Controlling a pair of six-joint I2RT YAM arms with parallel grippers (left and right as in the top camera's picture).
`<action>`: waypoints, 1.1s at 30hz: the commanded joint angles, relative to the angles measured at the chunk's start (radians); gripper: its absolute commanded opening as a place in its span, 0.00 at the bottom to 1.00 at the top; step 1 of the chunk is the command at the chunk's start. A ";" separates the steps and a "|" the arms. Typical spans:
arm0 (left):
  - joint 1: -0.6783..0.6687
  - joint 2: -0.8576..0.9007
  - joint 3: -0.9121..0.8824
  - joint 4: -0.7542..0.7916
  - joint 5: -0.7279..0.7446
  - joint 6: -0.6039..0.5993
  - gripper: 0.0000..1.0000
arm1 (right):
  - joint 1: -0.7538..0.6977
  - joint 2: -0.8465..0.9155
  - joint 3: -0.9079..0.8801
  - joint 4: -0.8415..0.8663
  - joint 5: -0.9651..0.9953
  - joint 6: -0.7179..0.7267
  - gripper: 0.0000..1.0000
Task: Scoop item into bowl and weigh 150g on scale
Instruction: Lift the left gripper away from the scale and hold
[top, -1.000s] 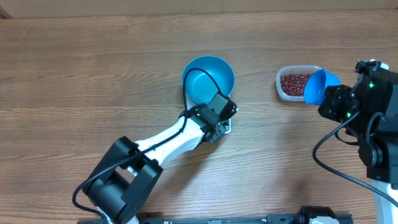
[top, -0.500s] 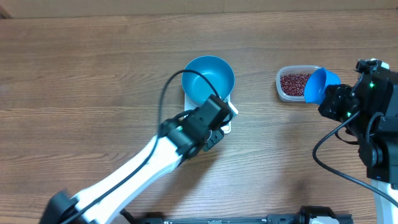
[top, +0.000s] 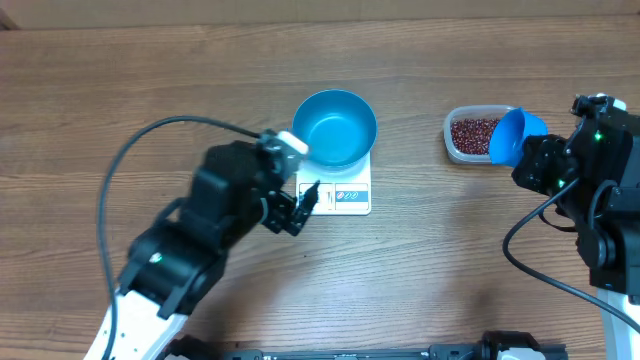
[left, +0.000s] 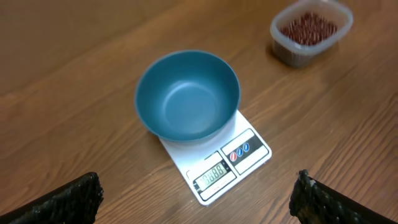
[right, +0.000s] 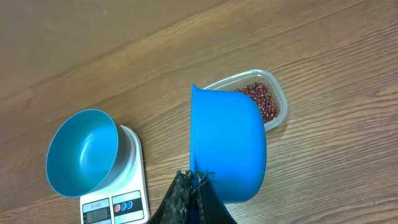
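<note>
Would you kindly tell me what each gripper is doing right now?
Left gripper: open, holding nothing.
Right gripper: closed on the blue scoop.

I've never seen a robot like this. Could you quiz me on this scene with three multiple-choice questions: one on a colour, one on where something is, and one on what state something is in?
1. What colour are the beans in the clear tub?
A. green
B. white
C. dark red-brown

2. Where does the blue bowl stand?
A. on the white scale
B. inside the tub
C. on a chair

3. What is the right claw doing?
A. hanging open and empty
B. shut on the blue scoop
C. gripping the bowl

Answers:
1. C, the heap in the tub is dark red-brown.
2. A, the scale's display sticks out from under the bowl.
3. B, the claw pinches the scoop's handle.
</note>
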 joint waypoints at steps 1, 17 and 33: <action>0.026 -0.032 -0.002 -0.002 0.080 -0.015 1.00 | -0.003 -0.005 0.026 0.006 0.002 -0.001 0.04; 0.023 0.022 -0.002 -0.002 0.080 -0.016 0.99 | -0.003 -0.005 0.026 0.006 0.002 -0.002 0.04; 0.024 0.139 -0.002 -0.002 0.080 -0.016 0.99 | -0.003 -0.002 0.026 0.006 0.002 -0.002 0.04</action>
